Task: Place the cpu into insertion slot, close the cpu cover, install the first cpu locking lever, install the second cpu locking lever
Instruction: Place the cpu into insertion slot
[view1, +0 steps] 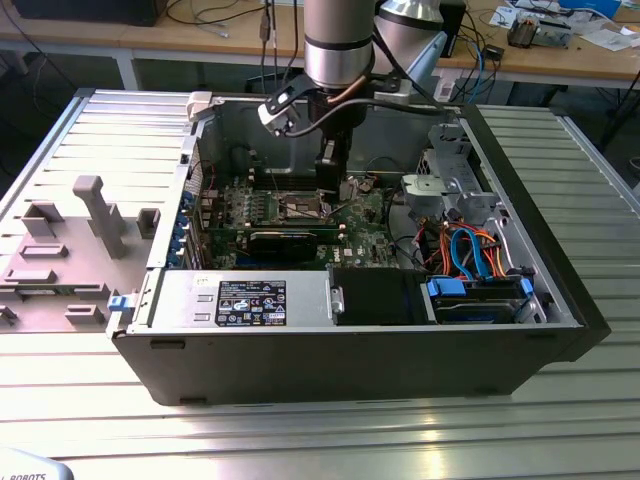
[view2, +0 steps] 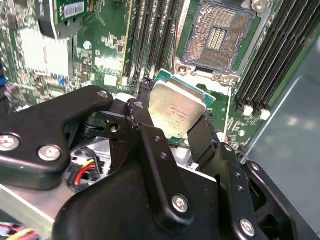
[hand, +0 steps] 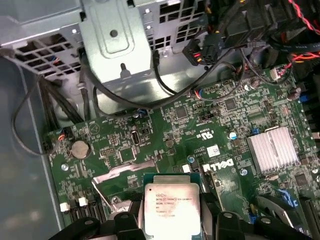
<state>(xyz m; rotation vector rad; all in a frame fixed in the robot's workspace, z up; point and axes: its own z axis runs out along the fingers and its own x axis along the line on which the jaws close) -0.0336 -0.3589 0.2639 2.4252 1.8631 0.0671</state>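
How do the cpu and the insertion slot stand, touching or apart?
Apart. In the second wrist view the cpu is clamped in the jaws of the gripper, while the insertion slot beyond it lies open with its whole pin field bare.

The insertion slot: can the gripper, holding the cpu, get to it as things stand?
Probably yes. In the second wrist view the gripper holds the cpu close to the insertion slot, whose pin field lies bare, with nothing over it.

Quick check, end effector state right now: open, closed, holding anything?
End effector: closed on the cpu, which is not yet in the insertion slot.
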